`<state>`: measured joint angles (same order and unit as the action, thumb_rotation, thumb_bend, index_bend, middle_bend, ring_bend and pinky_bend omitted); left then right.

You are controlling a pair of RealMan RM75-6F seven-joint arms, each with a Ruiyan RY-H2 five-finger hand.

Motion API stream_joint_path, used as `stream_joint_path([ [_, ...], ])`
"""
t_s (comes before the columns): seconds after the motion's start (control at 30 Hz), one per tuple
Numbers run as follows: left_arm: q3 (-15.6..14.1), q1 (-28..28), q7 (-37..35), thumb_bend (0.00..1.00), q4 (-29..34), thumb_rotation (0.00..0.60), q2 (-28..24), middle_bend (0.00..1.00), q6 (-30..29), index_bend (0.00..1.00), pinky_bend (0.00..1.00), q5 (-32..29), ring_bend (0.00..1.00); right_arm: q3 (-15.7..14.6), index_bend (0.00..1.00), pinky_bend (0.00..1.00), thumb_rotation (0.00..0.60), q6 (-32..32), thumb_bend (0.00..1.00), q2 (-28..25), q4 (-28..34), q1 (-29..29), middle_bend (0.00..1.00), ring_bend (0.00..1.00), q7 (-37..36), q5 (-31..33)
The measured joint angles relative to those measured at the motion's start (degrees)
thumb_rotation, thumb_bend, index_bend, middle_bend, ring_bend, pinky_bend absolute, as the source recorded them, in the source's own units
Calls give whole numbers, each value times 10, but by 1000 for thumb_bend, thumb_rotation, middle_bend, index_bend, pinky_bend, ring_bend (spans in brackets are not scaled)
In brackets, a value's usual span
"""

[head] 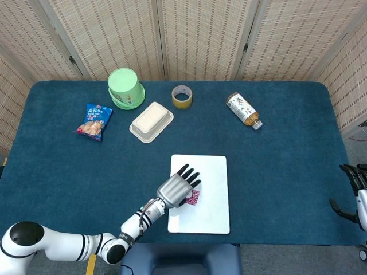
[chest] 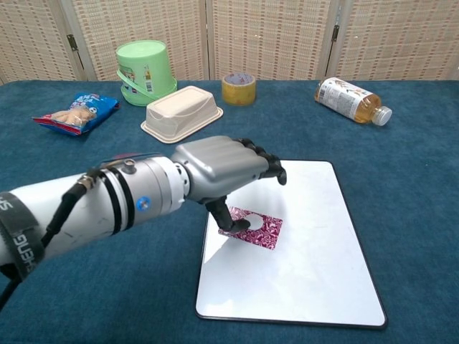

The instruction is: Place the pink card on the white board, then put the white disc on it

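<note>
The white board (head: 209, 215) (chest: 315, 265) lies near the table's front edge. On its left part lies the patterned pink card (head: 194, 198) (chest: 259, 231). A small white disc (chest: 245, 213) rests near the middle of the card, partly hidden by my thumb. My left hand (head: 176, 187) (chest: 219, 168) hovers over the card's far left corner, fingers stretched out above the board and thumb pointing down beside the disc, holding nothing. My right hand (head: 356, 192) hangs past the table's right edge, fingers apart and empty.
Along the back stand a green bucket (head: 125, 87), a tape roll (head: 182, 96), a cream lidded box (head: 151, 121), a snack bag (head: 94, 121) and a bottle (head: 243, 109) lying on its side. The blue cloth right of the board is bare.
</note>
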<state>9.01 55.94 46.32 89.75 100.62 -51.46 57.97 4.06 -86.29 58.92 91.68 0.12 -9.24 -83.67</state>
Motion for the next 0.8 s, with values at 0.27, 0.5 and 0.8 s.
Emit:
stream_joint_path([
  [0.27, 7, -47, -79, 392, 56, 600, -87, 129, -57, 215, 0, 21, 94, -1, 119, 114, 600, 3, 291, -1, 4, 1, 156, 122, 4, -2],
  [0.5, 6, -114, -154, 393, 97, 600, -179, 129, -124, 224, 0, 42, 93, 0, 120, 114, 600, 3, 292, -1, 5, 4, 156, 122, 5, -6],
  [0.8, -5, -212, -247, 393, 122, 600, -288, 129, -207, 231, 0, 59, 94, 1, 150, 114, 600, 4, 292, -2, 4, 6, 156, 122, 2, -8],
])
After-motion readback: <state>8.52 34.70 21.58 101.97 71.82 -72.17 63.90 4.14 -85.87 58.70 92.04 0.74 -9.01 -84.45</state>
